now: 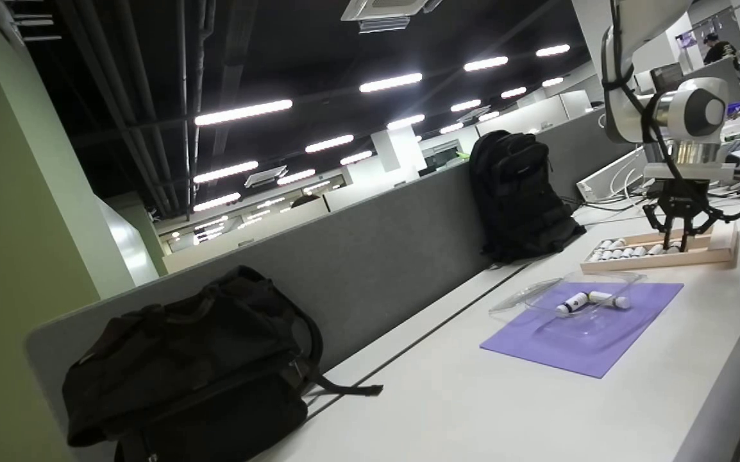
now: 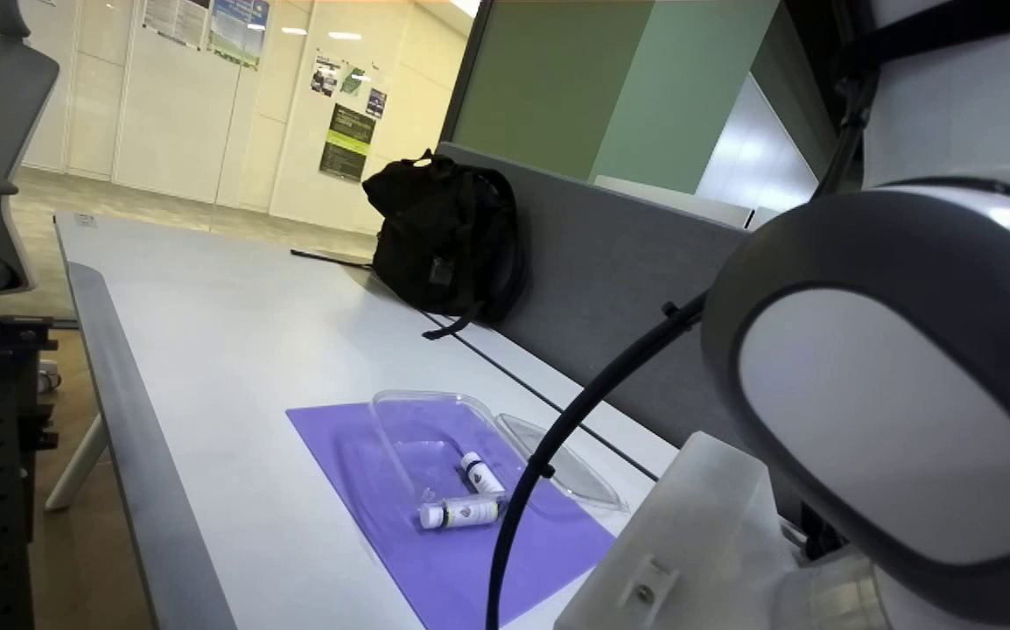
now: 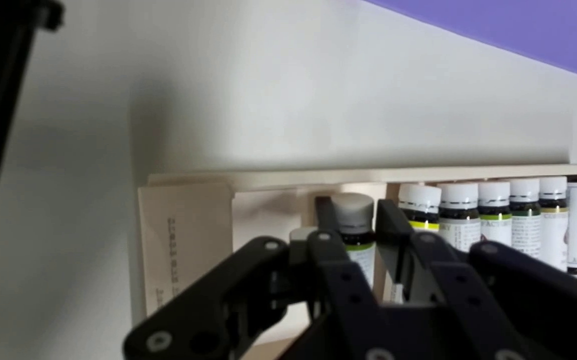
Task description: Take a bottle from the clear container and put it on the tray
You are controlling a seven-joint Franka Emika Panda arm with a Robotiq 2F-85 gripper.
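Observation:
The light-wood tray (image 1: 655, 262) stands on the desk beneath the gripper. Its rim (image 3: 368, 176) also crosses the wrist view. Several white-capped bottles lie in a row at its right there. My gripper (image 3: 356, 215) reaches down into the tray. Its fingers stand on either side of a small bottle (image 3: 362, 255) with a white cap and green band. The left finger is against or very near the cap; a narrow gap shows at the right finger. The clear container (image 2: 422, 395) sits on the purple mat. Two bottles (image 1: 573, 304) (image 2: 463, 512) lie in it.
The purple mat (image 1: 639, 340) lies beside the tray. A clear lid (image 2: 562, 459) rests beside the container, toward the grey partition (image 1: 402, 237). Black backpacks (image 1: 524, 192) (image 1: 203, 372) lean along the partition. A pale block (image 3: 183, 240) stands at the tray's left end.

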